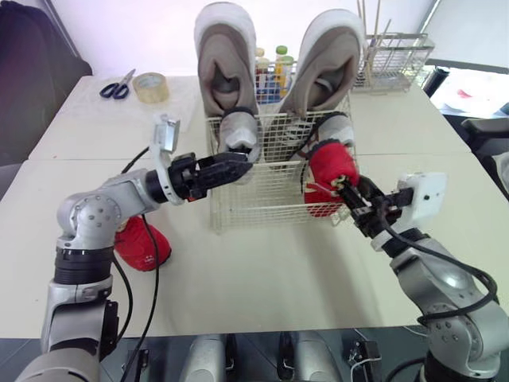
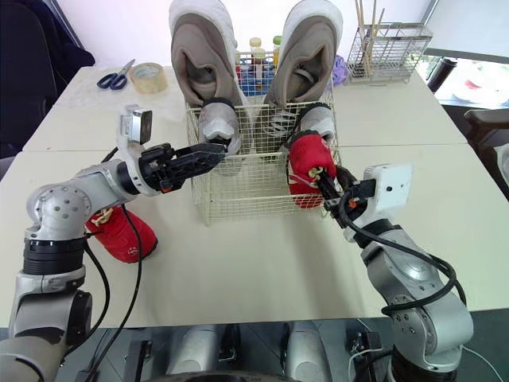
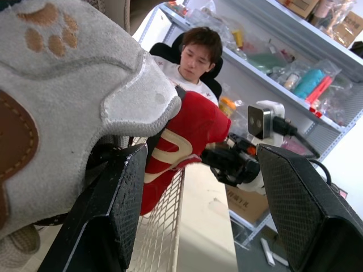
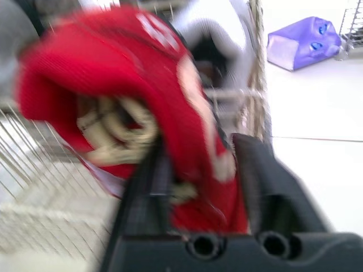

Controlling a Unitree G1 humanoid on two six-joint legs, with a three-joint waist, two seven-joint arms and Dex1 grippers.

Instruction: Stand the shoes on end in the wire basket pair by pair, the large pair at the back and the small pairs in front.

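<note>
Standing in wire basket (image 1: 262, 200), large pair (image 1: 227, 60) — right jaws clamped on red shoe (image 1: 330, 169), left jaws apart

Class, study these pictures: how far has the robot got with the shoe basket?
Done: large grey shoes stand at the back of the wire basket, small grey shoes before them. In hand: the right gripper grips one red shoe at the basket's front right; the left gripper hangs open nearby. Left: the other red shoe, lying on the table.
</note>
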